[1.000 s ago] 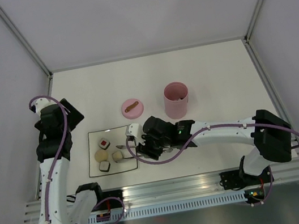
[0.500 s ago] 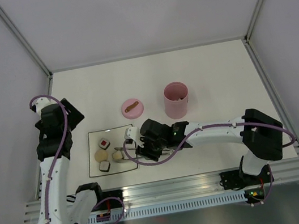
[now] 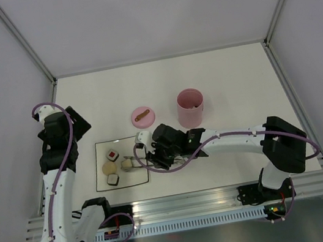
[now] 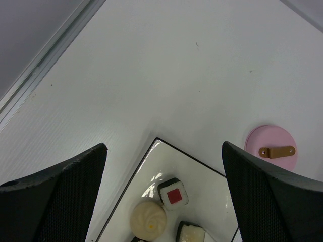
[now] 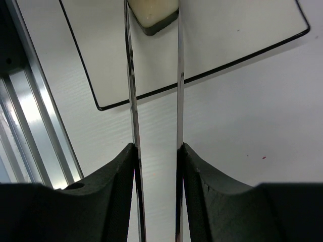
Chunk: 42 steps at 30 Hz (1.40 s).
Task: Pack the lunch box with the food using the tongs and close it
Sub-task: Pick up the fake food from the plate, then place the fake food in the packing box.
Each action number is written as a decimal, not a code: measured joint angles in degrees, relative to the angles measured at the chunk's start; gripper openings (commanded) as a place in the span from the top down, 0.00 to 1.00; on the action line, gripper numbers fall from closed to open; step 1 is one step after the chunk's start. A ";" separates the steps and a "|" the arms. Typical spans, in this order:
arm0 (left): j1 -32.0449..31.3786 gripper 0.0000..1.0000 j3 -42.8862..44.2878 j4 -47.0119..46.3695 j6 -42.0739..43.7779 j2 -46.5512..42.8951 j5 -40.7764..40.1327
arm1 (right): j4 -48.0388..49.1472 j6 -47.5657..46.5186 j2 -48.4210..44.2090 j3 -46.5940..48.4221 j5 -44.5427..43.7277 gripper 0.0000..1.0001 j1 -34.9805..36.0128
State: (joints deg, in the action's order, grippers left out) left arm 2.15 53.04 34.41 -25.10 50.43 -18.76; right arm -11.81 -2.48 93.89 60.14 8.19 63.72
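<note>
While looking down from top cam, see R gripper [image 3: 150,158] stretched left over white sq. plate [image 3: 103,185] at near-left of table [image 3: 234,71], clamped on tongs [image 3: 130,161]. Via R wrist cam, confirm grip: pads [image 5: 118,186] pressed vs. outer sides of both slim silver arms, holding them close & near parallel w/ a gap between. Follow arms fwd to a pale piece w/ dark rim [image 5: 153,12] over plate, wedged between them at top edge of view & touching both; w/ tips cropped, can't tell if lifted or resting. From above, place that piece [image 3: 126,167] at plate's right half, w/ 3 more pcs of food left of it: red-centred roll [image 3: 112,154] at back, beige ball [image 3: 108,166] in mid, black-&-white roll [image 3: 113,179] at front.

Find lunch box [image 3: 191,108] upright on table, mouth open, behind R arm & well apart from plate; can't tell contents, too dim. Find lid [image 3: 142,115] flat on table, brown strip handle up, between plate & lunch box, apart from both.

Note L gripper [image 4: 164,146] w/ fingers [image 4: 55,194] spread wide, nothing between, hanging above table left of & behind plate. Through L wrist cam, spot plate corner, red-centred roll, beige ball & part of another roll cut by bottom edge, plus lid at right.
</note>
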 measured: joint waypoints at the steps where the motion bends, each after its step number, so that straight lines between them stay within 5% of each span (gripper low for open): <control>1: 0.00 0.00 0.00 -0.02 0.00 0.00 0.00 | 0.22 0.85 -0.57 0.00 0.09 0.72 -0.68; 13: 0.00 0.00 0.00 0.00 0.00 0.00 0.00 | -3.89 9.64 -14.47 2.58 -2.62 0.73 -6.86; 28: 0.00 0.00 0.00 0.00 0.00 0.66 0.00 | -28.85 17.99 -28.17 12.44 -16.20 0.69 -24.79; 42: 0.00 0.00 0.00 0.00 0.00 1.53 0.00 | -34.49 22.43 -29.55 10.01 -18.58 0.60 -26.99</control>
State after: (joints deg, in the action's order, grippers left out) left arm 2.15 53.04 34.41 -25.10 51.96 -18.76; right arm -46.30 19.94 64.34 70.15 -10.39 36.73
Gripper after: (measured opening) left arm 0.993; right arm 0.444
